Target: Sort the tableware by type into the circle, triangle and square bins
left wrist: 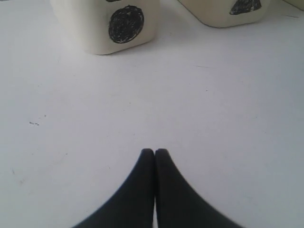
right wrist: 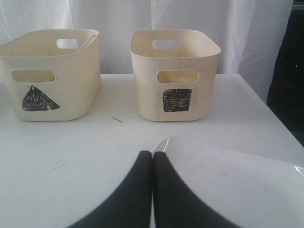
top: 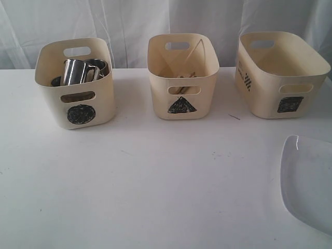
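Three cream bins stand in a row at the back of the white table. The circle bin (top: 75,83) on the left holds a steel mug (top: 76,71) and other steel pieces. In the middle, the triangle bin (top: 182,75) has chopsticks (top: 194,54) leaning inside. The square bin (top: 280,72) stands on the right; its inside looks empty. A clear plate (top: 310,181) lies at the front right. My left gripper (left wrist: 154,152) is shut and empty above bare table, short of the circle bin (left wrist: 107,23). My right gripper (right wrist: 152,154) is shut and empty in the air short of the plate (right wrist: 228,175).
White curtains hang behind the bins. The table's right edge (right wrist: 266,107) drops off just past the square bin (right wrist: 175,73). A small dark sliver (right wrist: 117,119) lies on the table between the triangle bin (right wrist: 50,76) and the square bin.
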`<state>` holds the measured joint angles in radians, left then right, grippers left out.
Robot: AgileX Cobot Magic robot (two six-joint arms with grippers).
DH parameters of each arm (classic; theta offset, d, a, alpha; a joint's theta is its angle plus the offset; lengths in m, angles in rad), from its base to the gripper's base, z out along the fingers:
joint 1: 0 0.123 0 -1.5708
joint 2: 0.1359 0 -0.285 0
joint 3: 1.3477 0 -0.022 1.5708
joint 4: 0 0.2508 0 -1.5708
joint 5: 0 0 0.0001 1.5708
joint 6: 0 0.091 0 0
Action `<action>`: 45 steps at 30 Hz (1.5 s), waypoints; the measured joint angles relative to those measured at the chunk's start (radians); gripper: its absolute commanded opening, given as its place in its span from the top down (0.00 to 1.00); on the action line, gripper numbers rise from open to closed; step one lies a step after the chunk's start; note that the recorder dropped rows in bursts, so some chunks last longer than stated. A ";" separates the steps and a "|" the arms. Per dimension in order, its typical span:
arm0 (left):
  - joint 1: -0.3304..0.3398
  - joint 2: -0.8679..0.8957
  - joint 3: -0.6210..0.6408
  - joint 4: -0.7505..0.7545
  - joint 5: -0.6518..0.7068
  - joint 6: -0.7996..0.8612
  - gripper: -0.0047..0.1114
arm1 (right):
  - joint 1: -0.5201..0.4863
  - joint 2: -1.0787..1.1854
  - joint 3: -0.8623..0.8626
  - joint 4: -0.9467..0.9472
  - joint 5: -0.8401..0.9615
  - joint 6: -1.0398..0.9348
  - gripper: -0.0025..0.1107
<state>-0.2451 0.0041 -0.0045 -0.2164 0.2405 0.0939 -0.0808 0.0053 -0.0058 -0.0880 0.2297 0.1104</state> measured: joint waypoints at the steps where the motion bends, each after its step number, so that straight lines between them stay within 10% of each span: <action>1: 0.000 0.000 0.000 0.019 -0.002 -0.032 0.96 | 0.000 0.000 0.000 0.000 0.000 0.000 0.98; 45: 0.000 0.000 0.000 0.078 -0.009 -0.111 0.96 | 0.065 0.000 0.000 0.005 -0.074 0.111 0.98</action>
<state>-0.2451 0.0041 -0.0045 -0.1384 0.2319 -0.0171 -0.0155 0.0053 -0.0058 -0.0831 0.1558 0.2217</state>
